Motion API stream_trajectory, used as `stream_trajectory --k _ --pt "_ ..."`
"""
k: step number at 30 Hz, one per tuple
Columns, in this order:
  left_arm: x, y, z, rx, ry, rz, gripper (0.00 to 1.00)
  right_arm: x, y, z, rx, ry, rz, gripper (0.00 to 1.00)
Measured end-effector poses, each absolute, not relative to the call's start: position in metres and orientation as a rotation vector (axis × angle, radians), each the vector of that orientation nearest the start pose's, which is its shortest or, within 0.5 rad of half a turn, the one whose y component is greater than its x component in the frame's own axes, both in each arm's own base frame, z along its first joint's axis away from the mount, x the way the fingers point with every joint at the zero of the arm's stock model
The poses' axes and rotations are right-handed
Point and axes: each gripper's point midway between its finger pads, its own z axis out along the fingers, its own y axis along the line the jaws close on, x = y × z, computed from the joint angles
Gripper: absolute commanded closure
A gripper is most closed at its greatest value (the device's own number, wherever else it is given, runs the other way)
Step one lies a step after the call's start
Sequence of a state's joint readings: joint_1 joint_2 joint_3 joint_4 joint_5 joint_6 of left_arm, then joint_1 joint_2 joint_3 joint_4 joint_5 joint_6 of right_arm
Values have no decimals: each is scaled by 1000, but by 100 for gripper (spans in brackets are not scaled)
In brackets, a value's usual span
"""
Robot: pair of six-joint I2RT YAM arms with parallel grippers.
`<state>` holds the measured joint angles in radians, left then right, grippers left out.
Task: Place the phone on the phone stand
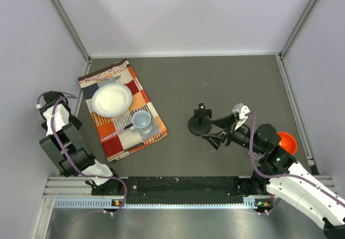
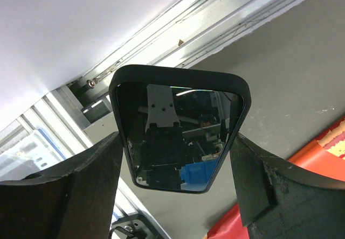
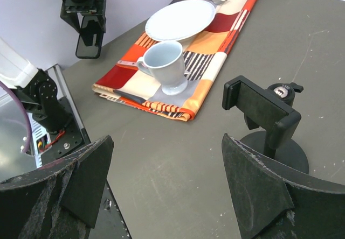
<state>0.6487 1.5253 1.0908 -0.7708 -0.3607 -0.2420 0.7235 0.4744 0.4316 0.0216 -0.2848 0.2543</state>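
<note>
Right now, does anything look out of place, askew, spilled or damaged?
Nothing is spilled or broken. The checked cloth lies askew, diagonal to the table's edges, with the plate and cup upright on it. The phone is held in the air by the left gripper, and the phone stand stands empty.

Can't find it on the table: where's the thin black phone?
The phone is clamped in the left gripper, left wrist view, left of the orange-checked cloth.
</note>
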Motion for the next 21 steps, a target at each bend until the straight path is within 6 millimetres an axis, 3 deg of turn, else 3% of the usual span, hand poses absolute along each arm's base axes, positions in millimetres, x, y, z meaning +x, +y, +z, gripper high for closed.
stream_trajectory --k 9,17,21 --pt "221 209 109 -1239 2448 577 100 167 226 230 -616 1597 969 18" --pt "236 209 184 -1176 2229 561 100 168 227 227 -619 1613 968 18" --pt "255 194 221 -1084 2142 498 100 170 229 222 -622 1630 965 18"
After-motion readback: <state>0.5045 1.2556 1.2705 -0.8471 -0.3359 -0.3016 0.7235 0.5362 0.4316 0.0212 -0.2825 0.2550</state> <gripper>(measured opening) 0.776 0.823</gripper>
